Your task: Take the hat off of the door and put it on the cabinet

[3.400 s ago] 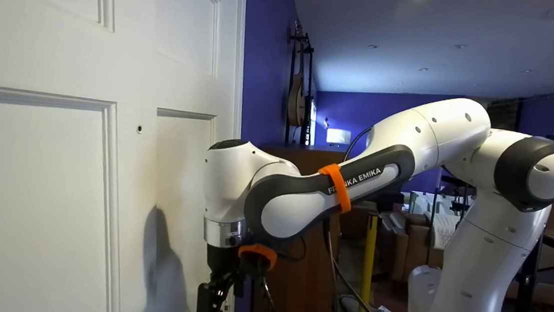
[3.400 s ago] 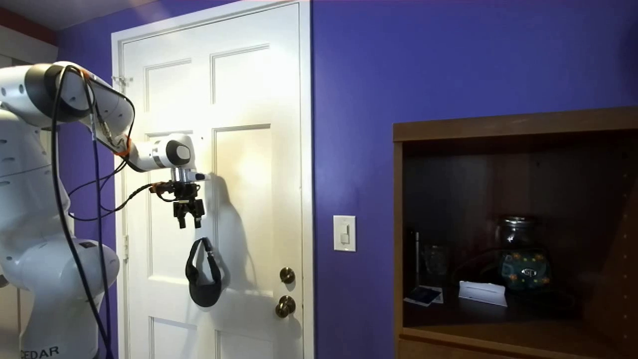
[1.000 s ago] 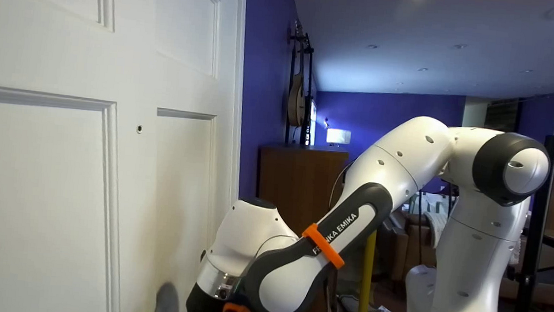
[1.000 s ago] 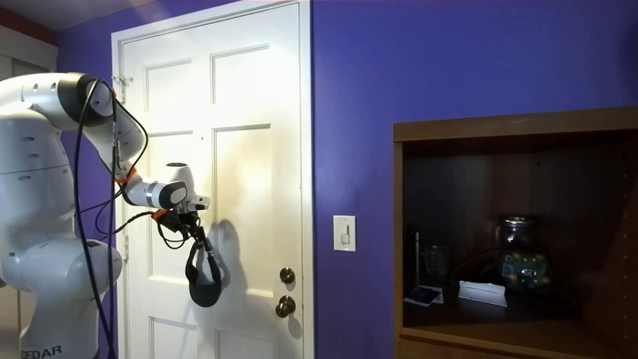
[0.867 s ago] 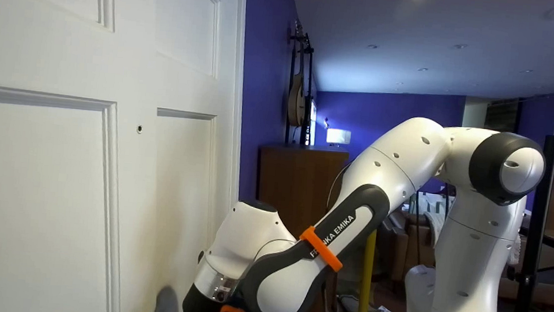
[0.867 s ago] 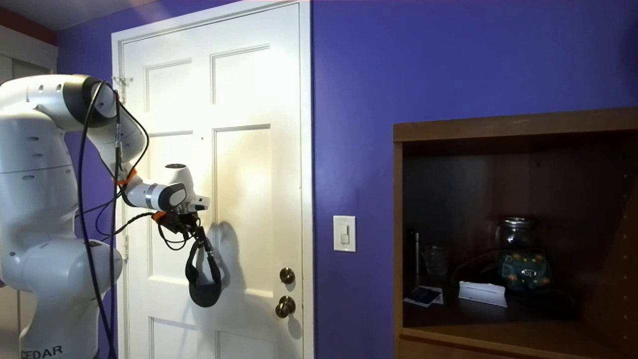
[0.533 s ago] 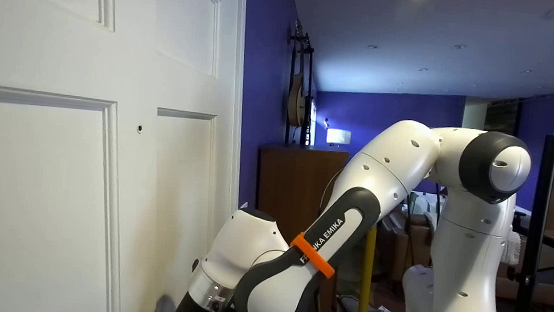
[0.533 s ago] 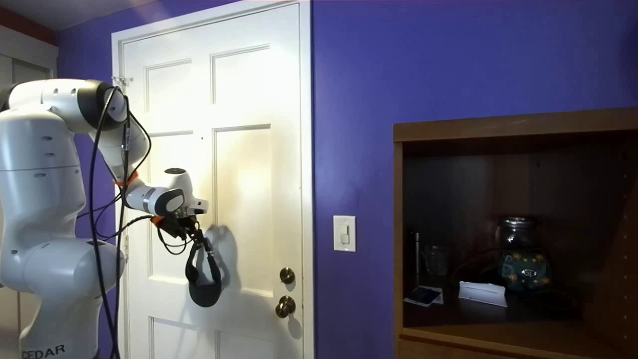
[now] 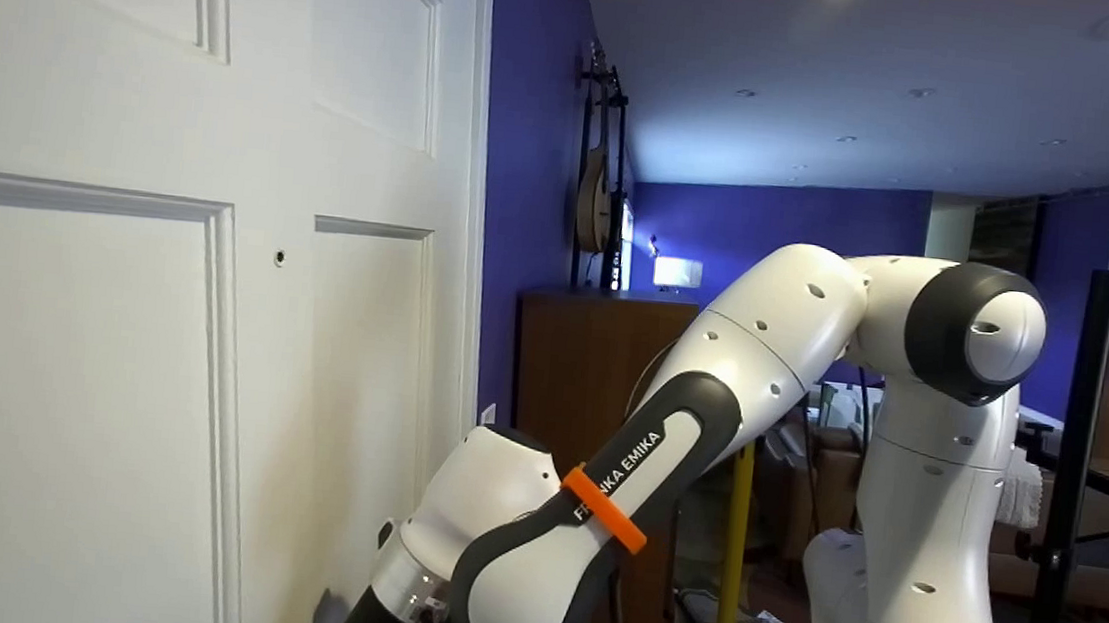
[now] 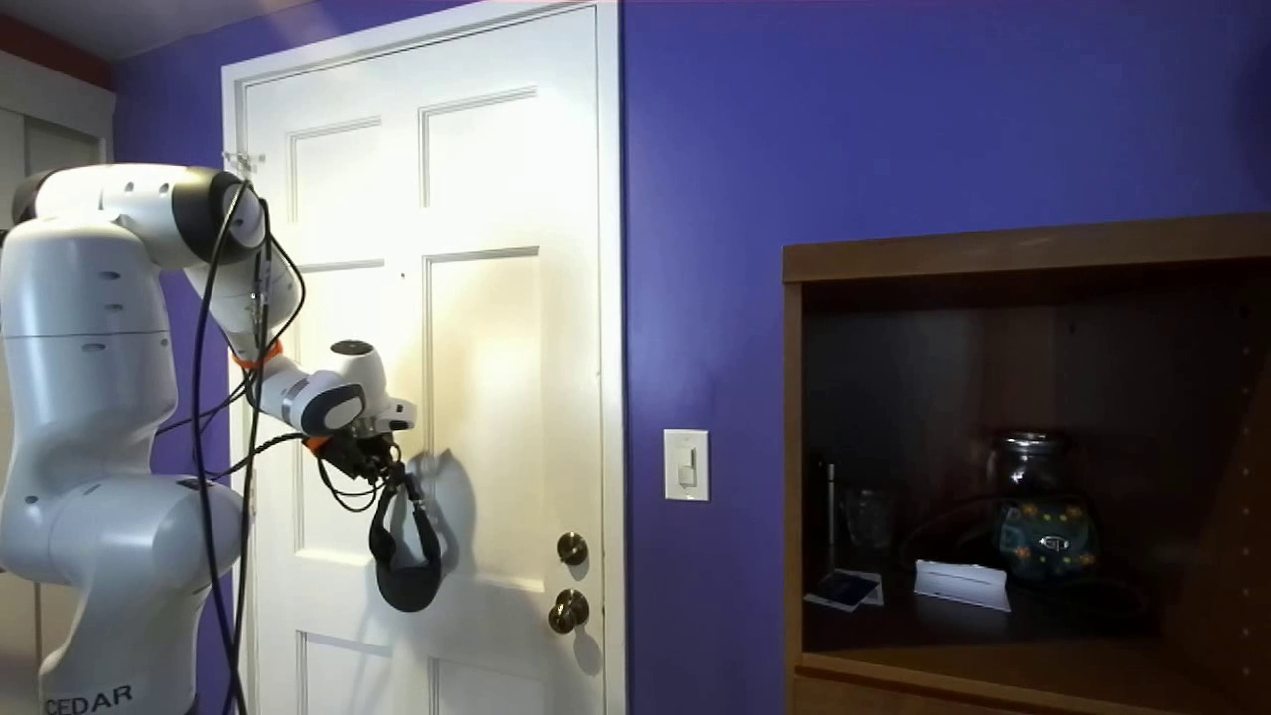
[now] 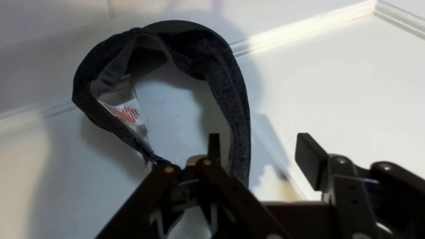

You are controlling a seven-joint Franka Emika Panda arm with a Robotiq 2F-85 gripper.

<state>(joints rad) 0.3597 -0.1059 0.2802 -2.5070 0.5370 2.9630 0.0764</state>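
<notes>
The hat (image 10: 409, 586), dark and soft with a looped strap, hangs against the white panelled door (image 10: 487, 169). In the wrist view the hat (image 11: 229, 83) forms a dark grey loop, a white tag with red print inside it. My gripper (image 11: 259, 146) is open, its two fingers well apart. One side of the loop runs down between them, closer to the left finger (image 11: 214, 146) and apart from the right one. An exterior view has the gripper (image 10: 389, 467) at the top of the hat. The dark brown wooden cabinet (image 9: 601, 356) stands beyond the door.
The cabinet's open compartment (image 10: 794, 417) holds a glass jar (image 10: 1031, 462), a flowered bag (image 10: 1048, 536), a white card (image 10: 960, 584) and a drinking glass (image 10: 869, 516). Brass knobs (image 10: 570, 610) stick out of the door. A light switch (image 10: 686, 465) is on the purple wall. Cables hang beside the arm.
My gripper has come down from above the hat to its top and tilted. Over the last second the elbow has shifted while the hand moved only slightly. The hat hangs where it was.
</notes>
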